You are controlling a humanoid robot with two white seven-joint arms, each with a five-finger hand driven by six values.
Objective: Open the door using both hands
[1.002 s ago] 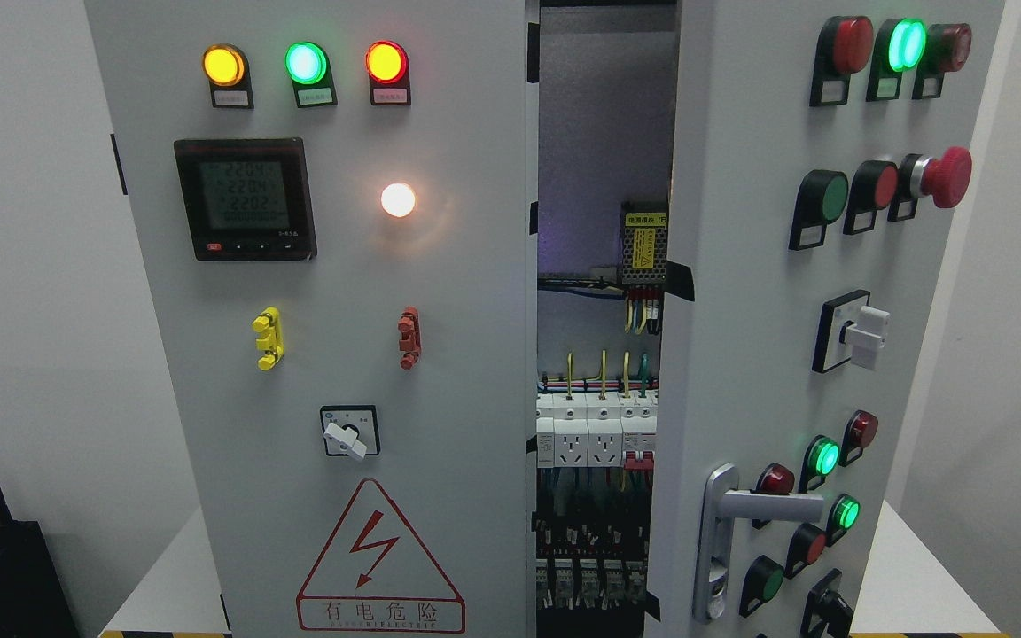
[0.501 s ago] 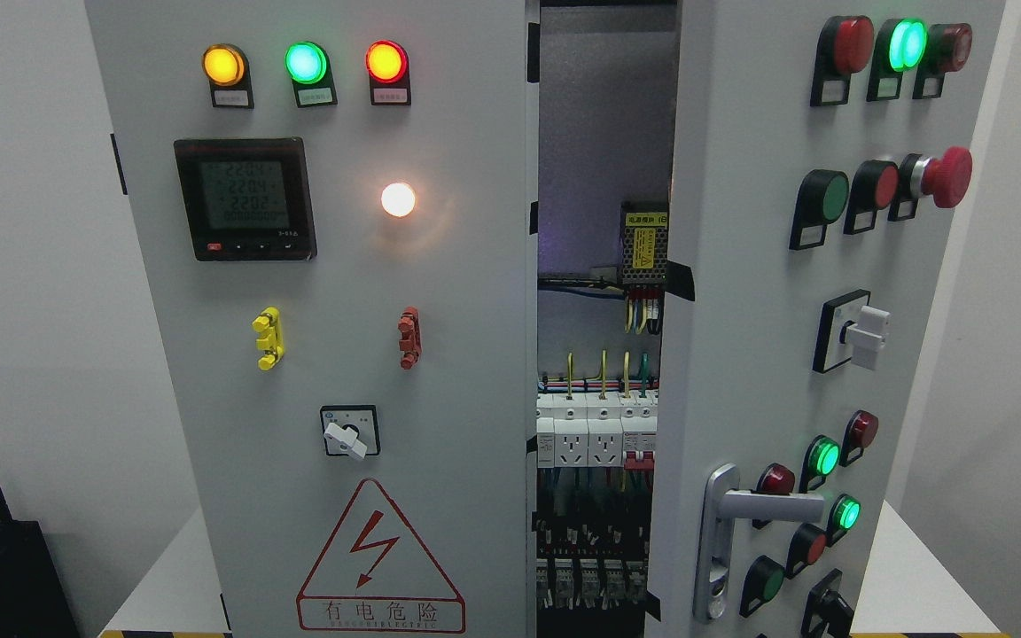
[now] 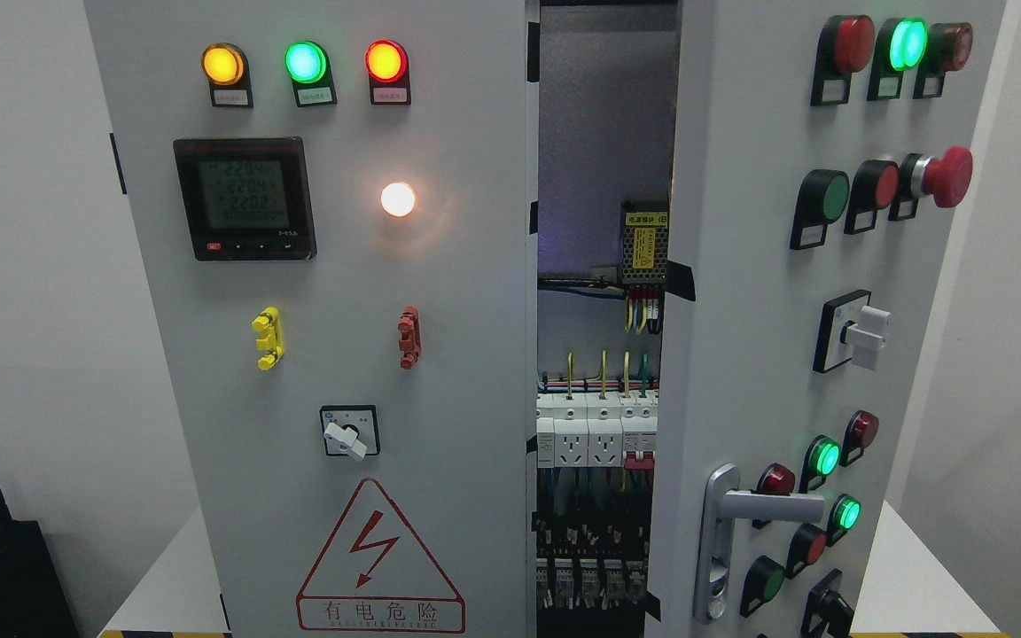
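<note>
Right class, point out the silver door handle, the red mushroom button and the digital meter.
silver door handle [image 3: 772, 507]: head view, on its horizontal lever.
red mushroom button [image 3: 951, 176]: head view, on its red cap.
digital meter [image 3: 243, 197]: head view, on its screen.

A white table [image 3: 918, 576] carries the grey electrical cabinet [image 3: 342, 354], which stands upright on it. Bare tabletop shows on both sides of the cabinet's base, and yellow-black striped tape [image 3: 165, 634] runs along the table's front edge left of the cabinet.
</note>
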